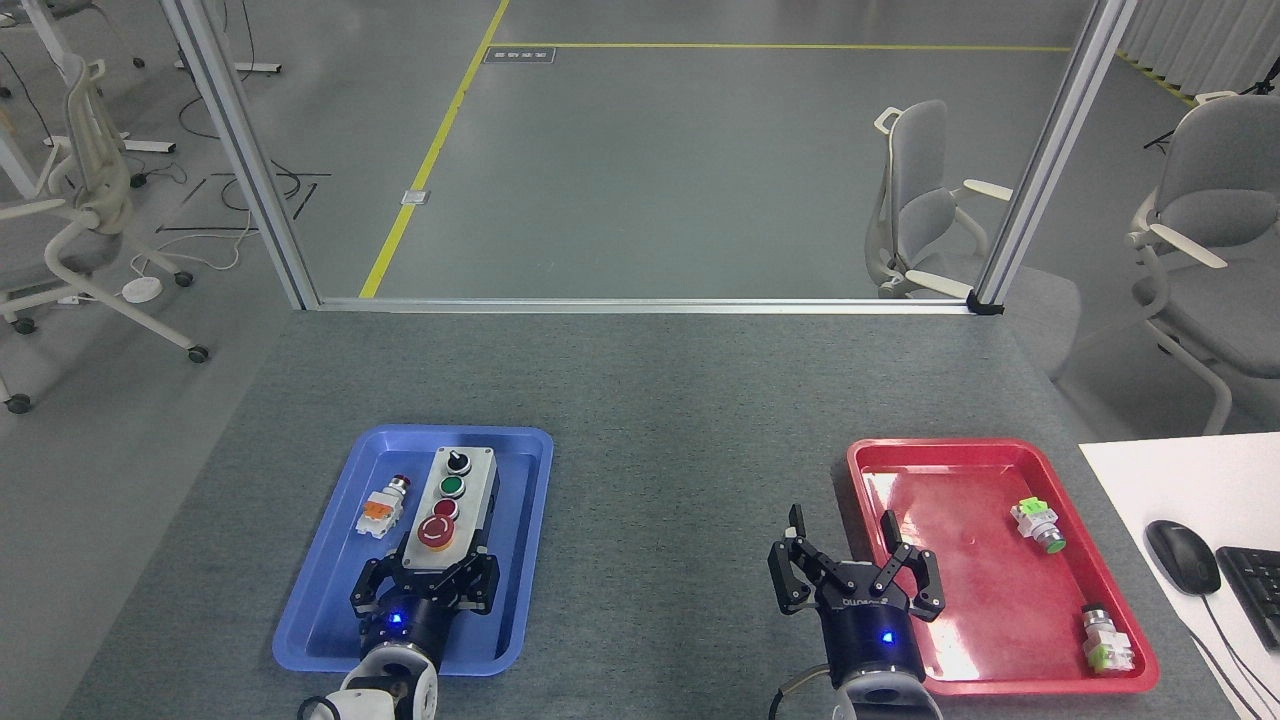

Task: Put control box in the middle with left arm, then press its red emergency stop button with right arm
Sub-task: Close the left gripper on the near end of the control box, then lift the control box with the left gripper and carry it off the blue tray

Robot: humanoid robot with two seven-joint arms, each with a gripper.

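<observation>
Left gripper [430, 577] is down in the blue tray [330, 600], claws wrapped round the near end of the control box [452, 510]; they look closed onto its sides, though the actual contact faces are hidden under the gripper body, so grip quality is a guess. Box sits in the tray, long axis running away from the robot, red emergency stop button [436, 533] nearest the claws, then the small red, green and black knob beyond. Loose orange-white pushbutton [383, 508] lies just beside the box on its left, apart from it. Step in hand: lift and carry to the middle [680, 480]. Lift straight up first to clear the tray lip, keep the box level since it's held at one end and may droop, then go right and set it flat with the button face up. Right gripper [856, 578] hovers by the red tray [1000, 460] edge, claws spread, empty. Both forearms are cut off at the bottom edge. Can't tell whether the box is off the tray floor yet.
</observation>
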